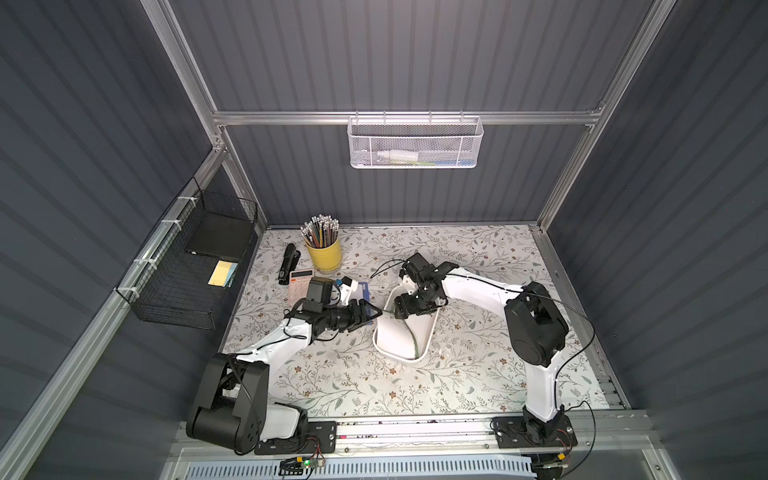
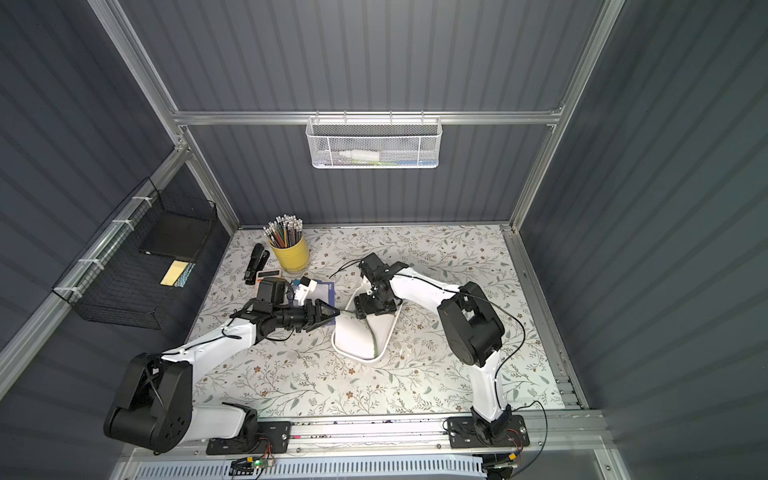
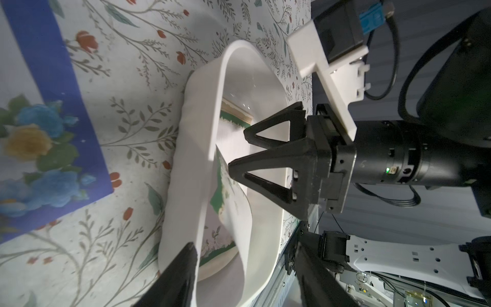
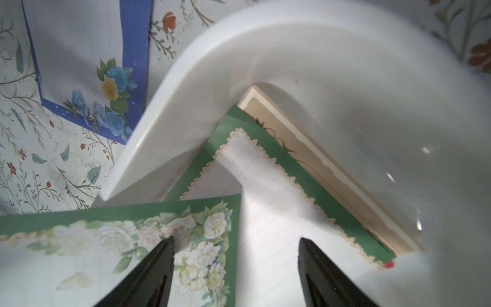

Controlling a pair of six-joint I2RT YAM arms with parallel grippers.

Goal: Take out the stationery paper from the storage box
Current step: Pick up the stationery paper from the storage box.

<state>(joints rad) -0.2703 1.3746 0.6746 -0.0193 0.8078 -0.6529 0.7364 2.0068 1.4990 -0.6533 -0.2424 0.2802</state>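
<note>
Jaws of the right gripper [image 4: 236, 239] stand spread inside the storage box [image 4: 148, 133], clasping nothing. One finger [image 4: 156, 268] rests at the rose-printed corner of a green-bordered sheet [image 4: 93, 255], and its mate hangs over lined paper. That corner curls up above the rest of the stationery paper [image 4: 265, 202], which lies in the box with a tan-bordered sheet [image 4: 305, 151] tucked beneath. Jaws of the left gripper [image 3: 244, 242] are parted too, at the box's outer wall; whether they touch it I cannot tell. Just outside the box on that side, a blue-bordered sheet [image 4: 79, 53] lies flat on the floral table [image 1: 478, 374]. Farther from the box stand a calculator [image 1: 299, 278], a stapler [image 1: 286, 262] and a yellow cup of pencils [image 1: 324, 253].
</note>
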